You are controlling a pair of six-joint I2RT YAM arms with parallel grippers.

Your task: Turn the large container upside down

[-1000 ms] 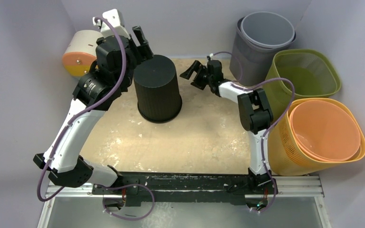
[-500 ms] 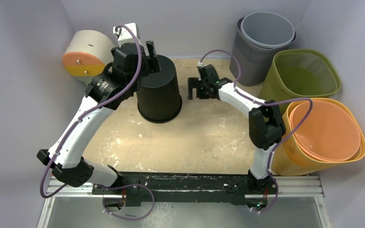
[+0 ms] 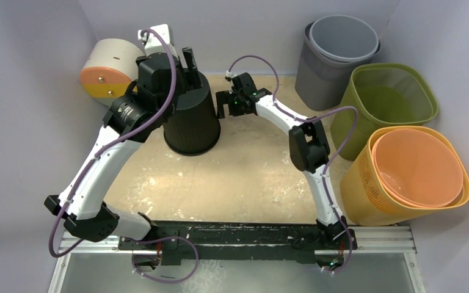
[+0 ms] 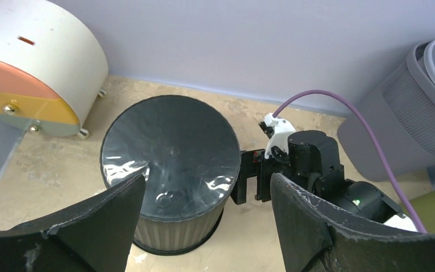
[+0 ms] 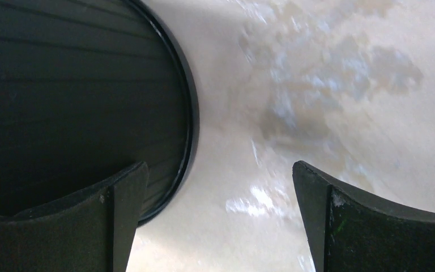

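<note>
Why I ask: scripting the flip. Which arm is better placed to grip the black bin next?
Right, likely: right gripper, jaws open, sits beside the black bin; left gripper hovers open above its closed base.

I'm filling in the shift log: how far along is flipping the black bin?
The black bin stands mouth-down on the table, closed base up, so it may already be inverted. In hand: the left gripper hovers open above it, the right gripper open beside its wall; neither is shut on it. Left: a grasp and turn, if it must go over.
</note>
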